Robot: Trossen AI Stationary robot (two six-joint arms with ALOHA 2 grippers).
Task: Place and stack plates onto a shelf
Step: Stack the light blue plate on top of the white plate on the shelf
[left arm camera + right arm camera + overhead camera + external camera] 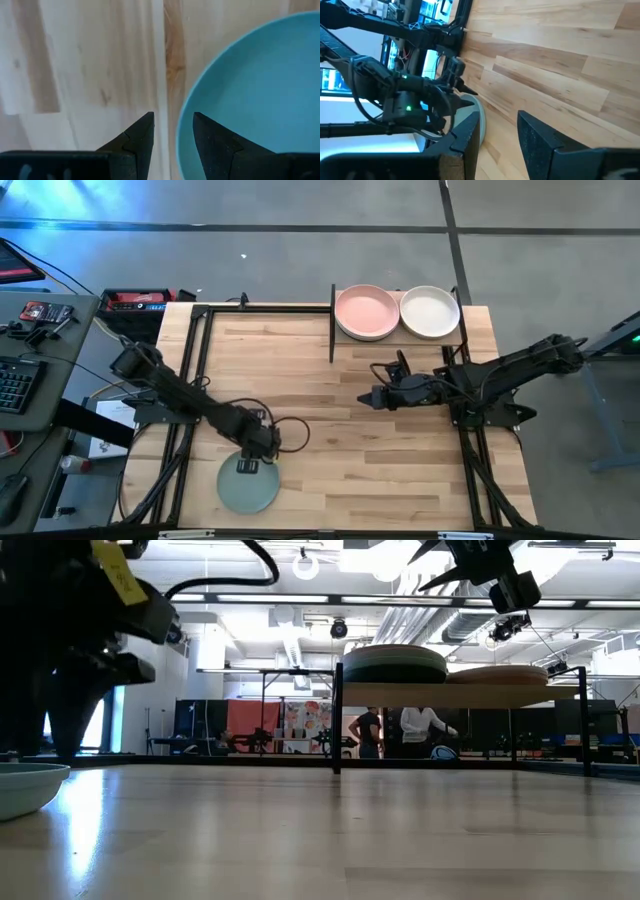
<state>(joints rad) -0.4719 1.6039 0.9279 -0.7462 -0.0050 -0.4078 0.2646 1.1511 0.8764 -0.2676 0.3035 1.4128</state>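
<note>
A pale mint green plate lies flat near the table's near edge, left of centre, and also shows in the low view. My left gripper hangs over the plate's far rim, pointing down and open. One finger stands outside the rim and the other over the plate's inside. The shelf stands at the far right with a salmon pink plate and a cream plate on top. My right gripper is open in the air near the shelf, holding nothing.
The low view shows the shelf board raised on black posts, carrying two low stacks of plates. A black frame rail runs along the table's left side. Bare wood lies between the two arms. People stand in the room behind.
</note>
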